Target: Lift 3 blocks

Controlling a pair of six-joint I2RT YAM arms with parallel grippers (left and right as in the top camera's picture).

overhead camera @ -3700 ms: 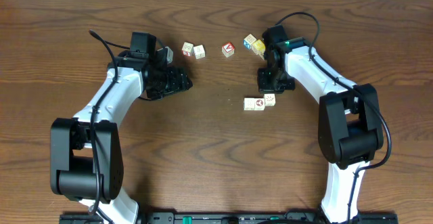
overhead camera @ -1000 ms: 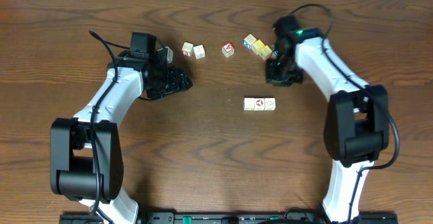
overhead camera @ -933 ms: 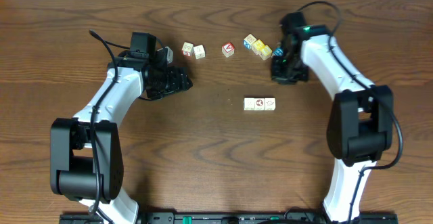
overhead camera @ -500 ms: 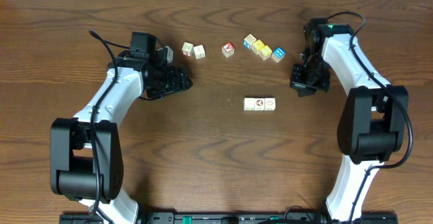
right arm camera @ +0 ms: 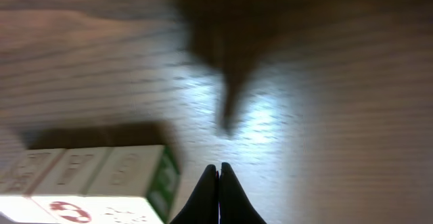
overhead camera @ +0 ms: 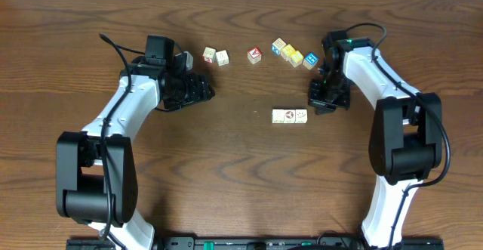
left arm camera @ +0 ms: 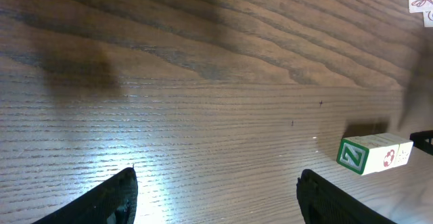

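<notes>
The three blocks (overhead camera: 290, 115) lie in one short row on the table (overhead camera: 241, 174), side by side and touching one another, a little to the right of the middle. They are cream-white with faint reddish marks on their top faces. The right end effector (overhead camera: 318, 103) is just beside the right end of this row, and its jaws are fully closed: in the right wrist view the two fingers (right arm camera: 211, 195) meet in one thin line with nothing between them. In that same view, which is blurred, the row is at the lower left and shows a green side face; whether the fingertips touch it I cannot tell. The left end effector (overhead camera: 204, 91) is well apart from the row, over bare wood on the left half, and it is wide open and holds nothing. In the left wrist view a cube with a green letter Z (left arm camera: 369, 153) lies on the wood near the finger at the right edge of the picture. Farther back on the table there are a pair of pale cubes (overhead camera: 216, 56), a red-faced cube (overhead camera: 255, 54) and a small group of cubes (overhead camera: 294, 54) with yellow and blue faces.
</notes>
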